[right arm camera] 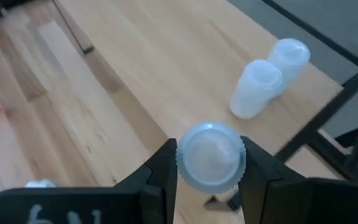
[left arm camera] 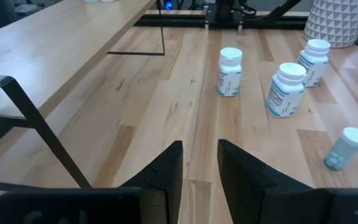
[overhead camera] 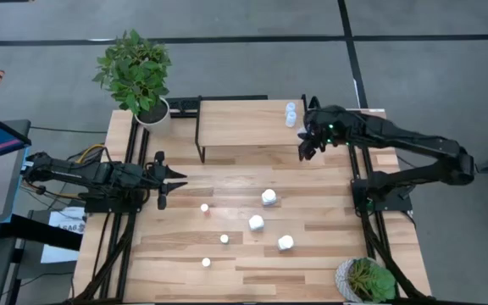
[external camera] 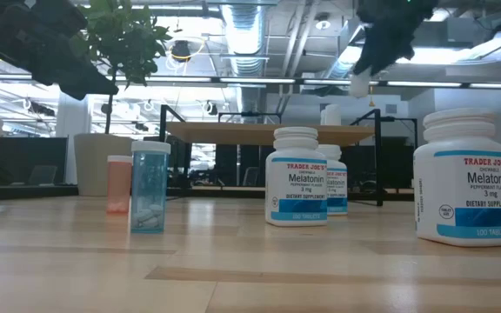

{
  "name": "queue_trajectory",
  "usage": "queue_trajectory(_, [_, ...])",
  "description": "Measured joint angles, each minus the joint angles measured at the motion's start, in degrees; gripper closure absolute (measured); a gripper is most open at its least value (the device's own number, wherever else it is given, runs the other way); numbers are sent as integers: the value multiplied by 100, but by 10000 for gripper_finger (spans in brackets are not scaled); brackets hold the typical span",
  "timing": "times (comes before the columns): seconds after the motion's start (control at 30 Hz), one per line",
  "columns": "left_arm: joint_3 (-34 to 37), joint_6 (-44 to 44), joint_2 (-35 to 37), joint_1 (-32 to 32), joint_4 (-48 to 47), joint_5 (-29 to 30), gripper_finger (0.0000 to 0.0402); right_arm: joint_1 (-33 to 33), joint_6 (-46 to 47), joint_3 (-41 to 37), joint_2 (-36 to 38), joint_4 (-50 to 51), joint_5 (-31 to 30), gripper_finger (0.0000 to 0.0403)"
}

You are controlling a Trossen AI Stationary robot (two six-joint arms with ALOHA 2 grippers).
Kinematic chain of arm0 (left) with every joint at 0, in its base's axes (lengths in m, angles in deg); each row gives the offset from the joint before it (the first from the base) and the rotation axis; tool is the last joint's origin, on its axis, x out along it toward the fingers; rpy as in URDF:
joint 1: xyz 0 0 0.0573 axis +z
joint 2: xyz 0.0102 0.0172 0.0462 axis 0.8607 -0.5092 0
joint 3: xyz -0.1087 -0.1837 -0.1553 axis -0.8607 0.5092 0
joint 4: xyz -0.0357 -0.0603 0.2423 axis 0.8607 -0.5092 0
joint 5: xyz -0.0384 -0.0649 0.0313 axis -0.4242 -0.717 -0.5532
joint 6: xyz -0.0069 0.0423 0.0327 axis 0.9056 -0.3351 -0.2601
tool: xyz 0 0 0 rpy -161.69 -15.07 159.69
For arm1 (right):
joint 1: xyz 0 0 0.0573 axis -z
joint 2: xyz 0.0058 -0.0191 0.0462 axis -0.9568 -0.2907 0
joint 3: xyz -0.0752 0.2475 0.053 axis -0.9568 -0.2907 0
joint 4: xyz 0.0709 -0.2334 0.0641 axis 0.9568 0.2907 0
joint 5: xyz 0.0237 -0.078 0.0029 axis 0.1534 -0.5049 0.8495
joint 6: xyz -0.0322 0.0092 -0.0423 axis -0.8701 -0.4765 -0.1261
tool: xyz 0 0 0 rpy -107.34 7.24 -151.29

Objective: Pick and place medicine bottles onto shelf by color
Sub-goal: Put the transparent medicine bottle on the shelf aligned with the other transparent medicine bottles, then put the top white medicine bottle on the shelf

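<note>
High view: left gripper waits at the table's left edge, fingers slightly parted and empty. Three white bottles and three small bottles stand mid-table. Two pale bottles occupy the shelf. Right gripper clamps a pale blue bottle beside the shelf's right end.

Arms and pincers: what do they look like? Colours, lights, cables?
Both arms are dark, near-black, jointed segments. The right pincer carries a small green light near its wrist; its fingers are flat black slabs. The left pincer has two matching black fingers. Yellowish cables trail behind the left arm's base.
</note>
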Motion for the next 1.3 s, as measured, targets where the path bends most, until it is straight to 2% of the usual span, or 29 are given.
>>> queue_trajectory(0.07, [0, 73, 0, 0, 2, 0, 312, 113, 28, -202, -23, -351, 104, 279])
queue_trajectory(0.33, [0, 86, 0, 0, 7, 2, 312, 521, -48, -246, -666, -691, 309, 279])
queue_trajectory(0.7, [0, 100, 0, 0, 7, 1, 312, 698, -240, -235, -1151, -1027, 396, 276])
queue_trajectory(0.8, [0, 100, 2, 2, 7, 0, 312, 686, -219, -235, -1151, -1034, 395, 261])
queue_trajectory(1.1, [0, 100, 2, 0, 4, 0, 312, 698, -212, -238, -1154, -987, 395, 175])
queue_trajectory(1.3, [0, 100, 2, 1, 2, 1, 312, 735, -210, 170, -1157, -609, 391, 166])
